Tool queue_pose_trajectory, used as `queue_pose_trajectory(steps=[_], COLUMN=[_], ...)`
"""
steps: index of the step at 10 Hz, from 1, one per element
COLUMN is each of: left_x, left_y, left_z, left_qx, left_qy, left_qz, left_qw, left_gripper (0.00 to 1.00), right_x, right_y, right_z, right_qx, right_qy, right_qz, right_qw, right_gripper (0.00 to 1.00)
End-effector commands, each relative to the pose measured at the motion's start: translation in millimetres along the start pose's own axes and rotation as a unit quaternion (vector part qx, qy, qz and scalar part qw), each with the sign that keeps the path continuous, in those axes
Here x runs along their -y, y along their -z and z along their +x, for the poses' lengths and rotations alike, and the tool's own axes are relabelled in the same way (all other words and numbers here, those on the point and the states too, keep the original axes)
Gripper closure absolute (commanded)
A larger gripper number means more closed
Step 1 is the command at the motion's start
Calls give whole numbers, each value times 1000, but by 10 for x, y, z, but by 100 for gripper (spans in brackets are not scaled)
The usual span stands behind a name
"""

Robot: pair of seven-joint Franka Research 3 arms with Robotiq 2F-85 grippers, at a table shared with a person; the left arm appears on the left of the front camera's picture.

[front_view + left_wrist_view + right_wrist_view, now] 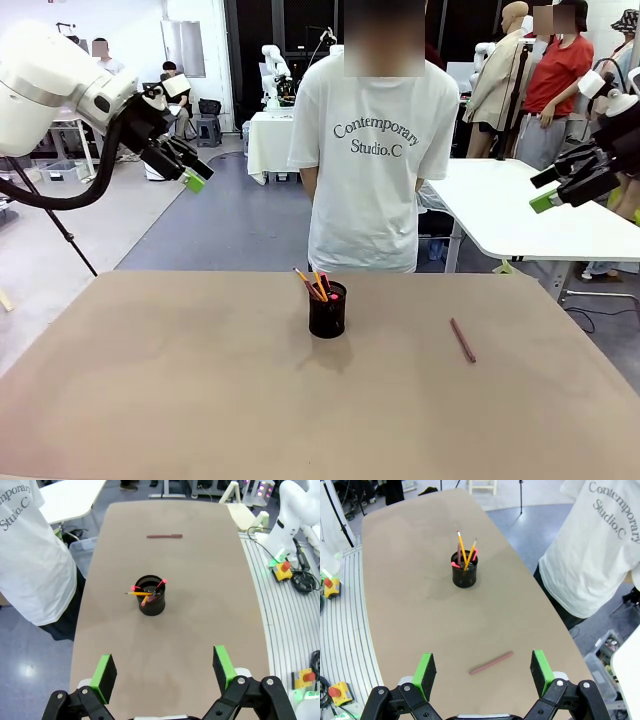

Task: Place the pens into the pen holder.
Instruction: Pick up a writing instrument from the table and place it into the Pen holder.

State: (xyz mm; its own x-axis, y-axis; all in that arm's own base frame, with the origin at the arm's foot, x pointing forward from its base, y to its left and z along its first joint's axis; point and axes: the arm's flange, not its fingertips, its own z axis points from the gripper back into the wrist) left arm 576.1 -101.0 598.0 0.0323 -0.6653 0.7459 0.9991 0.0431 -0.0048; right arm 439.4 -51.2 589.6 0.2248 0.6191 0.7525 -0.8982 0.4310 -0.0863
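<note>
Status in the front view: the black mesh pen holder [327,312] stands upright near the middle of the counter [150,380], with several standing pens [315,284] already inside it, among them yellow-orange pencils and dark ones with pink ends. One reddish-brown pen [462,340] lies flat on the counter, well apart from the holder toward the robot's right. The task is judged mostly complete, with this single pen left to place. The left end effector [195,178] and the right end effector [546,200] both hang high above the counter, at opposite edges of the picture, clear of every item. A person [375,150] stands at the far side of the counter in a white T-shirt [340,200] printed "Contemporary Studio.C". In the left wrist view, the left end effector's fingers are spread wide with nothing between them; the holder sits in mid-counter ahead, and the loose pen lies beyond it near the far end. Part of the shirt print shows at the upper left corner. In the right wrist view, the right end effector's fingers are likewise spread and empty; the loose pen lies on the counter just ahead of them, with the holder farther off. The shirt print "Contemporary Studio.C" reads in full at the upper right. No brand marking can be read on the pens or the holder.
</note>
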Motion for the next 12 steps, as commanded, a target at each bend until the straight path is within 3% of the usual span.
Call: queue_pose_trajectory(steps=[1, 10, 11, 12], left_x=[6, 6, 6, 6], left_y=[-10, -10, -10, -10], left_z=[7, 7, 7, 7], left_qx=[1, 1, 1, 1], left_qy=[-2, -2, -2, -2], left_qz=[-3, -3, -3, -3], left_qw=[1000, 1000, 1000, 1000], left_gripper=[0, 0, 0, 0], right_x=[-1, -1, 0, 12], right_y=[4, 4, 0, 145], right_z=[20, 20, 0, -10], right_qx=[9, 9, 0, -43], right_qy=[-3, -3, 0, 41], right_qz=[0, 0, 0, 7], right_qw=[1000, 1000, 1000, 998], right_gripper=[0, 0, 0, 0])
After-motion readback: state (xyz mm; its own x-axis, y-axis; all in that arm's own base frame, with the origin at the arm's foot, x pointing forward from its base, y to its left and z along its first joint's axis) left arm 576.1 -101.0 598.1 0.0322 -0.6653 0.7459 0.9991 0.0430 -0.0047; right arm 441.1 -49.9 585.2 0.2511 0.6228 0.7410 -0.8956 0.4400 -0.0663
